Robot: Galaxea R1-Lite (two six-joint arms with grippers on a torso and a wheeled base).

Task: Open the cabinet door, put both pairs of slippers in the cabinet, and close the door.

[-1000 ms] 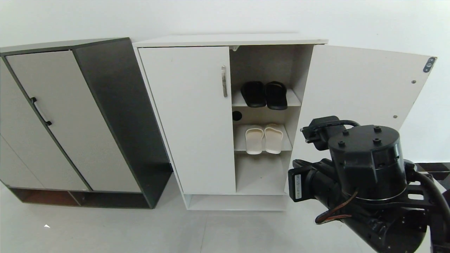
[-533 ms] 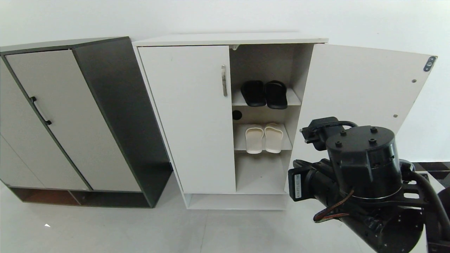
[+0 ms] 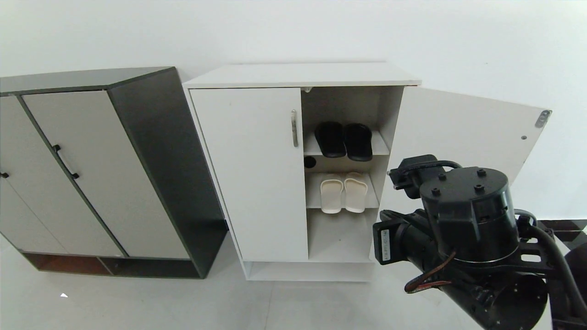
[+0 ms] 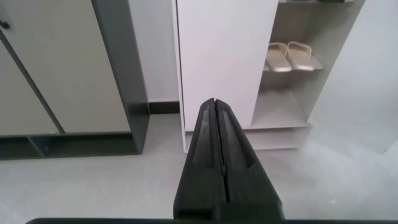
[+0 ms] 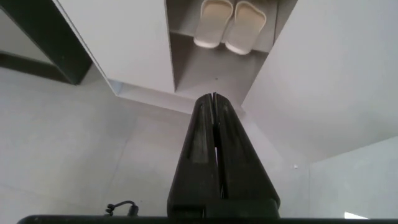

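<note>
The white cabinet (image 3: 250, 174) stands with its left door closed and its right door (image 3: 463, 137) swung wide open. A pair of black slippers (image 3: 344, 140) lies on the upper shelf. A pair of white slippers (image 3: 344, 195) lies on the shelf below, also seen as white slippers (image 4: 293, 57) and white slippers (image 5: 229, 22). My left gripper (image 4: 214, 104) is shut and empty, held over the floor in front of the closed door. My right gripper (image 5: 214, 98) is shut and empty, low before the open compartment, with the right arm (image 3: 458, 220) in front of the open door.
A grey cabinet (image 3: 91, 174) with dark sides and closed doors stands left of the white one, close beside it. Bare grey floor (image 3: 183, 302) lies in front of both. A white wall is behind.
The whole head view has shifted: the cabinets now sit lower and smaller, so the camera has moved. Slippers and doors keep their places. The right arm sits slightly left.
</note>
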